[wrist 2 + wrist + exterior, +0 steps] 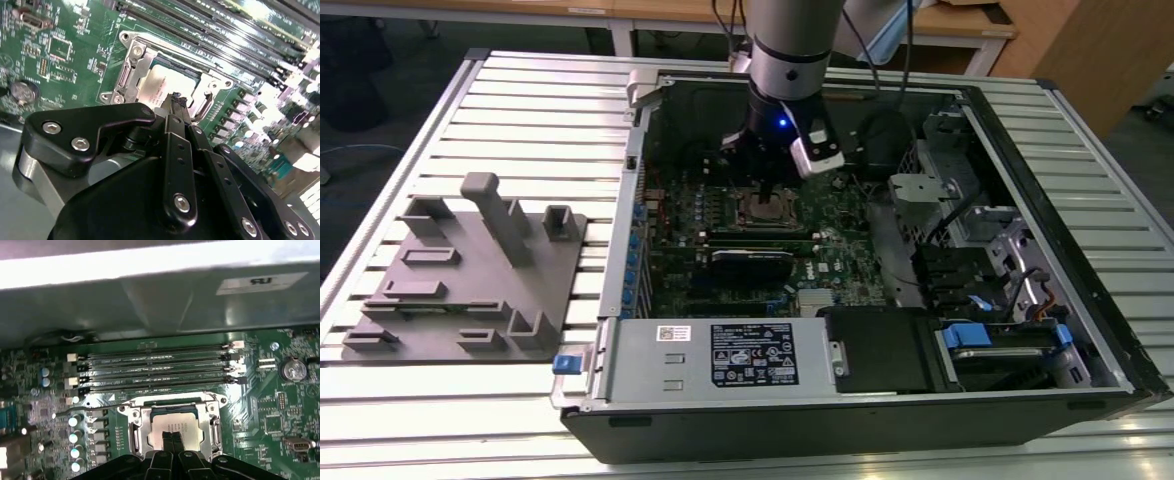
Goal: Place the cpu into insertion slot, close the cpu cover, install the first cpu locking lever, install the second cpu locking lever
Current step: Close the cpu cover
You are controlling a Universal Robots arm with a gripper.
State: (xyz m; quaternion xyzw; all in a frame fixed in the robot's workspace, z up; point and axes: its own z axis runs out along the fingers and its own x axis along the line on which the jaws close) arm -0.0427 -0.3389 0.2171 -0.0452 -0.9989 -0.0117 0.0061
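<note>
Lying in the insertion slot [750, 216], mid-frame in the exterior view, the cpu [175, 427] is framed by the lowered cpu cover [136, 430]. The end effector [172, 437] is held pressed together above it; whether the locking levers [90, 408] are latched cannot be told.

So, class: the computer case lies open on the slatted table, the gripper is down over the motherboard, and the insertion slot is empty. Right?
Wrong in one respect: the insertion slot is not empty. In the first wrist view the cpu lies in it, silver-grey face up, under the gripper. The computer case does lie open on the slatted table, gripper over the motherboard.
</note>
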